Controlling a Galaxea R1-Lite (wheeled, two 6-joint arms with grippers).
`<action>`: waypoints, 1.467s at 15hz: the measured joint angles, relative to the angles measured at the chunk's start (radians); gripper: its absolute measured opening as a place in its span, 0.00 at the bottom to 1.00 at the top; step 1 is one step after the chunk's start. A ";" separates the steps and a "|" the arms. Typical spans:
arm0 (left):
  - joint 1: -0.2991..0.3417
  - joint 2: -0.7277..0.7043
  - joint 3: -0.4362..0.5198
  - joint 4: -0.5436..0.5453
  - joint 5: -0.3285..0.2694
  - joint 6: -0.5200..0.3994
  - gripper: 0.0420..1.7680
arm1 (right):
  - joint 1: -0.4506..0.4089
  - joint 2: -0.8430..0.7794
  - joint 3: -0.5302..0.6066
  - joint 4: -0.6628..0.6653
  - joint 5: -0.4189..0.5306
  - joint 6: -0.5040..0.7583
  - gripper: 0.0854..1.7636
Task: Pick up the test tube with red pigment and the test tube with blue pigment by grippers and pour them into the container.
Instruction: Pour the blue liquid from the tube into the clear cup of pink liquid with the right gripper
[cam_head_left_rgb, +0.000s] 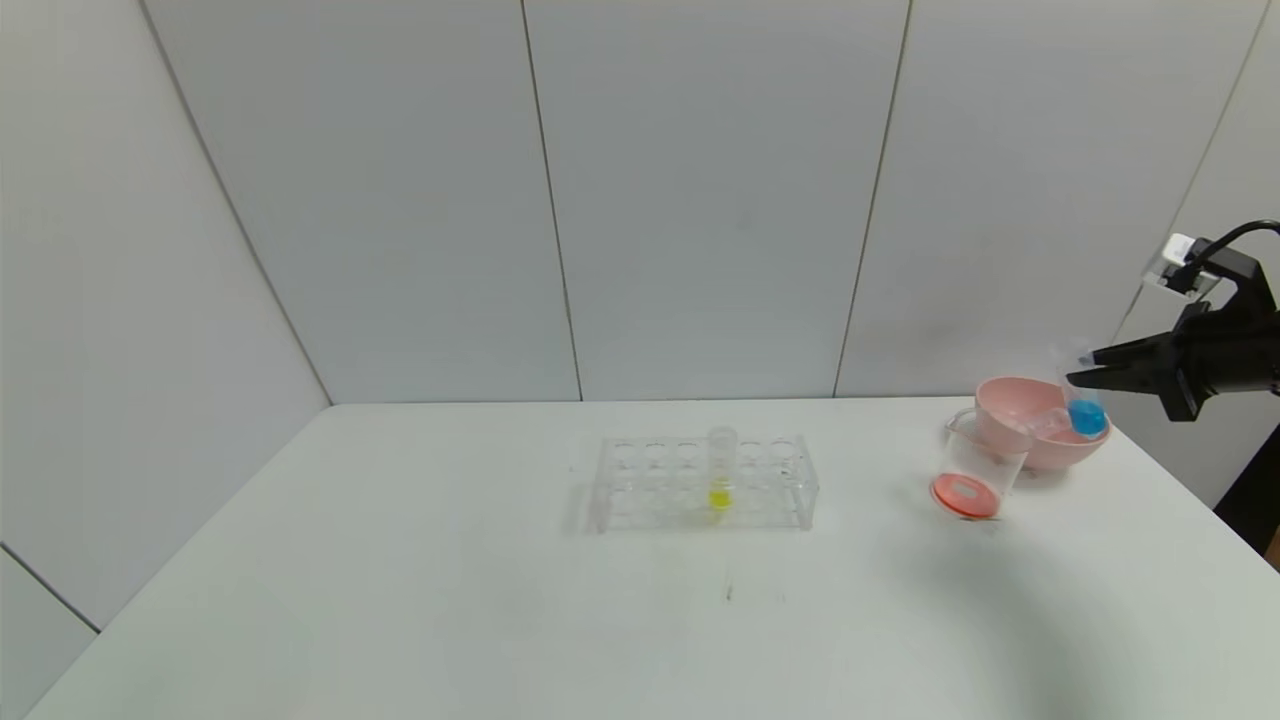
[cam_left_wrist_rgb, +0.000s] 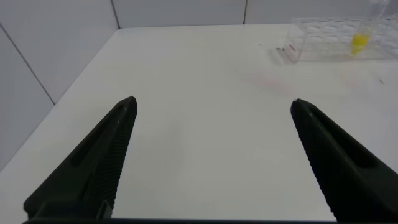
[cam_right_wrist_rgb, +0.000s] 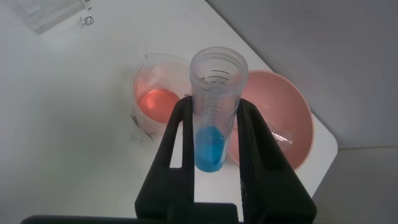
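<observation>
My right gripper (cam_head_left_rgb: 1082, 367) (cam_right_wrist_rgb: 216, 104) is shut on the test tube with blue pigment (cam_head_left_rgb: 1085, 410) (cam_right_wrist_rgb: 211, 124). It holds the tube upright above the table's far right, over the near rim of the pink bowl (cam_head_left_rgb: 1010, 400) (cam_right_wrist_rgb: 283, 106). The container (cam_head_left_rgb: 975, 470) (cam_right_wrist_rgb: 155, 102), a clear beaker with red liquid in its bottom, stands just left of the bowl. The test tube with red pigment is out of view; a clear empty tube (cam_head_left_rgb: 1045, 425) lies in the bowl. Over bare table at the left, my left gripper (cam_left_wrist_rgb: 212, 106) is open and empty.
A clear tube rack (cam_head_left_rgb: 700, 480) (cam_left_wrist_rgb: 323, 37) stands mid-table with one yellow-liquid tube (cam_head_left_rgb: 721, 470) (cam_left_wrist_rgb: 359, 40) in it. The white table (cam_head_left_rgb: 400, 560) ends just right of the bowl. A grey panelled wall stands behind.
</observation>
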 joint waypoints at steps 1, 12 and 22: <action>0.000 0.000 0.000 0.000 0.000 0.000 1.00 | 0.003 0.027 -0.053 0.041 -0.001 -0.047 0.23; 0.000 0.000 0.000 0.000 0.000 0.000 1.00 | 0.043 0.196 -0.466 0.481 -0.149 -0.271 0.23; 0.000 0.000 0.000 0.000 0.000 0.000 1.00 | 0.128 0.162 -0.469 0.600 -0.426 -0.309 0.23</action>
